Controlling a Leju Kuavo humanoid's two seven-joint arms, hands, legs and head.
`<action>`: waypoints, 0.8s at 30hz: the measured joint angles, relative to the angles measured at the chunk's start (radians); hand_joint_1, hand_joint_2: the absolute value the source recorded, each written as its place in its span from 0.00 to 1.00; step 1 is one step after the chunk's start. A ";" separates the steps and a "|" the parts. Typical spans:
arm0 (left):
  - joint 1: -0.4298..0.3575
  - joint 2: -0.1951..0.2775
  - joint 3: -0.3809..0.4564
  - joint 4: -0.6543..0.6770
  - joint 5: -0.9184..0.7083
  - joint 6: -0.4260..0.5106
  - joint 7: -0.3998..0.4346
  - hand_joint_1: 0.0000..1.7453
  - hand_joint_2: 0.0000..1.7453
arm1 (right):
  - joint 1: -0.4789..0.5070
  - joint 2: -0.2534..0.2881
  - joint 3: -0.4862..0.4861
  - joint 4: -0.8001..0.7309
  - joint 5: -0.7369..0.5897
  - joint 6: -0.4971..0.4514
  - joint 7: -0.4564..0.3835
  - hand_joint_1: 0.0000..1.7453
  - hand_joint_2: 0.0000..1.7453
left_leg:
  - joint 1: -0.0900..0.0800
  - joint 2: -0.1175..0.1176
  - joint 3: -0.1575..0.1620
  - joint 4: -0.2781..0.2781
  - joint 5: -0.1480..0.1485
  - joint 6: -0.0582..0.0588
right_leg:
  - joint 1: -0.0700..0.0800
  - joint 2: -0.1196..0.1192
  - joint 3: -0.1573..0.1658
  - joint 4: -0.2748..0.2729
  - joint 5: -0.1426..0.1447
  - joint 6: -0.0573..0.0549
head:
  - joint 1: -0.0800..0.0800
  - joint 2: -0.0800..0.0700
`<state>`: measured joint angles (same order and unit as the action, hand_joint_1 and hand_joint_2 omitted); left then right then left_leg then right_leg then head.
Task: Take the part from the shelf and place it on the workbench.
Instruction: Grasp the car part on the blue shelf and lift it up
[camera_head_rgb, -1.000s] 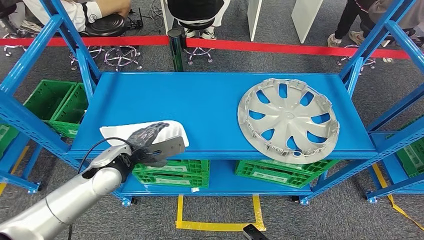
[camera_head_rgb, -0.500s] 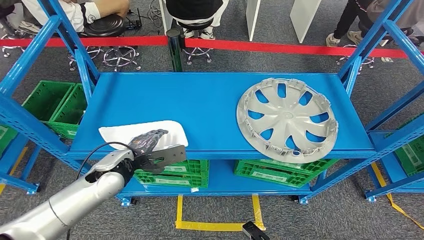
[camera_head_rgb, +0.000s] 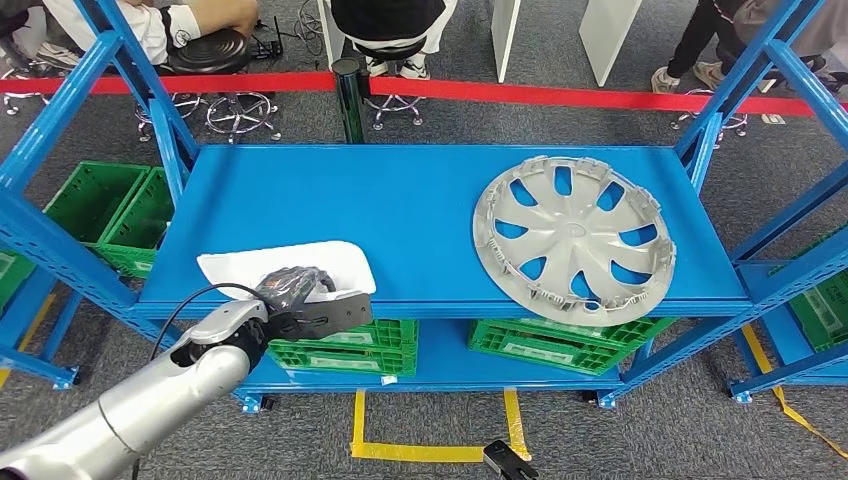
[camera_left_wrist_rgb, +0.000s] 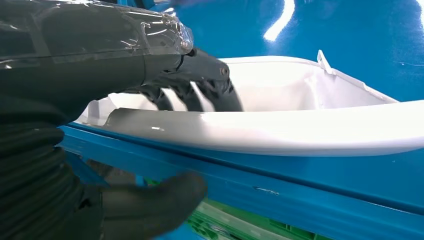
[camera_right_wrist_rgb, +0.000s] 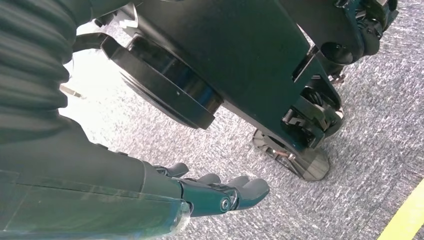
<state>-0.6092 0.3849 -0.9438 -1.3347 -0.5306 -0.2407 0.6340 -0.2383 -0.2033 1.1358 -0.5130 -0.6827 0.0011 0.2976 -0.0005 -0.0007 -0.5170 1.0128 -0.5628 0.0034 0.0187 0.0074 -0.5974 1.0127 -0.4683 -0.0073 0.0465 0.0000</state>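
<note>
While the white plastic part (camera_head_rgb: 285, 265) lies at the front left edge of the blue shelf (camera_head_rgb: 400, 215), its near rim slightly overhanging the shelf's lip, the left hand (camera_head_rgb: 300, 298) closes on that rim: in the left wrist view the dark fingers (camera_left_wrist_rgb: 200, 92) curl down into the part's hollow (a shallow, tray-like shell) and the thick thumb (camera_left_wrist_rgb: 160, 200) sits under the shelf edge below it, still clear of the rim, so the hand does not yet grip the part, which rests on the shelf. To the right on the same shelf, well apart from the part, lies a silver hubcap (camera_head_rgb: 574, 240) with its front rim reaching the shelf's edge. Green crates (camera_head_rgb: 560, 345) stand on the lower level. Beyond the shelf runs a red barrier tape (camera_head_rgb: 600, 97). Hanging over grey carpet (camera_right_wrist_rgb: 370, 125), the right hand (camera_right_wrist_rgb: 215, 192) holds nothing, its fingers stretched out and apart.
</note>
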 joint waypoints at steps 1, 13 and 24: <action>0.000 0.000 0.000 0.000 0.000 0.000 0.000 1.00 1.00 | 0.000 0.000 -0.001 0.000 0.000 0.000 0.000 0.00 1.00 | 0.000 0.000 0.000 0.000 0.000 0.000 | 0.000 0.000 0.000 0.000 0.000 0.000 | 0.000 0.000; -0.010 -0.004 0.000 0.000 -0.029 0.003 -0.025 1.00 0.25 | 0.002 0.005 -0.020 0.006 0.021 0.002 0.000 0.00 1.00 | 0.000 0.000 0.002 0.000 0.000 0.000 | 0.000 0.001 0.001 0.000 0.000 0.000 | 0.000 0.000; -0.012 -0.004 0.000 -0.001 -0.033 -0.030 -0.051 1.00 1.00 | 0.007 0.010 -0.028 0.008 0.039 -0.006 0.000 0.00 1.00 | 0.000 0.000 0.003 0.000 0.000 0.000 | 0.000 0.001 0.002 0.001 0.000 0.000 | 0.000 0.000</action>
<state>-0.6209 0.3811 -0.9442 -1.3355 -0.5636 -0.2706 0.5826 -0.2311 -0.1935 1.1074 -0.5055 -0.6438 -0.0045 0.2976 -0.0005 -0.0012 -0.5141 1.0127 -0.5624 0.0038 0.0184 0.0081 -0.5955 1.0133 -0.4679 -0.0069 0.0465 0.0000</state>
